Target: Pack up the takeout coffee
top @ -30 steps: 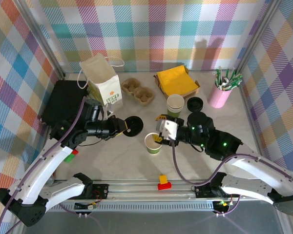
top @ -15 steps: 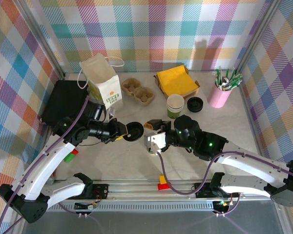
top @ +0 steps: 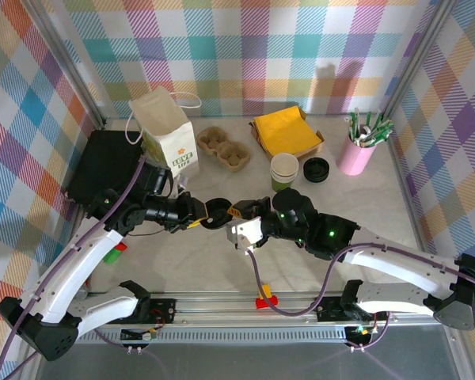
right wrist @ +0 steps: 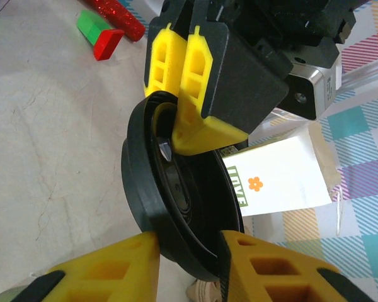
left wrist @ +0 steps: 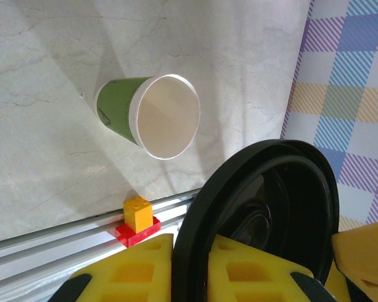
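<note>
There's the left pincer [left wrist: 252, 264] clamped on the lid [right wrist: 176, 189], centre frame from above, and the right pincer [right wrist: 186, 264] is closing on the same lid (rim between its fingers). Upper left in the left wrist view, the cup [left wrist: 148, 116] sits open-mouthed on the worktop [left wrist: 50, 163].

Marbled table [top: 380, 198] bears white bag [top: 170, 134], pink tumbler [top: 355, 157]; cup [left wrist: 148, 116] seemingly upright.

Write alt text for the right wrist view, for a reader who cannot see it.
A black lid stands on edge above the pale table, clamped at its top by the left gripper while the right gripper is closing on its lower rim from both sides. Behind are a white paper bag with green print and a green-and-red block.
</note>
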Robot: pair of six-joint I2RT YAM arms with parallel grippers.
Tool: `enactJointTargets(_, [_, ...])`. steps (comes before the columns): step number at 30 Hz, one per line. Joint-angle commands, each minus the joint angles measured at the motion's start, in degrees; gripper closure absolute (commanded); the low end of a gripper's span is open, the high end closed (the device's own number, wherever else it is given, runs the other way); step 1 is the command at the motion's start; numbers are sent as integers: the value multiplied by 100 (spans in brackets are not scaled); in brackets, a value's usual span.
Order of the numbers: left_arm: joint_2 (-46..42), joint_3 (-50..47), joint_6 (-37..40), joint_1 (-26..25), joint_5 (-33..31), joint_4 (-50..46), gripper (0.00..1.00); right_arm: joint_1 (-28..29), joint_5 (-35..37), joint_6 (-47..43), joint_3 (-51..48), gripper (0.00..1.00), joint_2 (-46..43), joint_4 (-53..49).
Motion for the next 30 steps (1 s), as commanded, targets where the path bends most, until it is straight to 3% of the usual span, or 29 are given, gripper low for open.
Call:
enactJointTargets(1, [6,153,-143,31,275,-158,84,57,-60,-22,224,70,99,55])
enactJointTargets(13, [43,188,-107,31,293,-237,83,118,93,-230,344,71,313,-229])
enactJointTargets(17, [33,197,-111,31,302,-239,81,146,185,-255,373,78,355,-292])
enactJointTargets(21, [-32,265,-151,31,312,-167,68,144,289,-70,399,84,374,-336])
enactJointTargets(26, [-266,538,-132,40,38,-132,43,144,352,500,519,88,368,-572])
enactJointTargets(30, [-474,806,63,58,-443,-258,35,144,339,1138,665,89,369,-844])
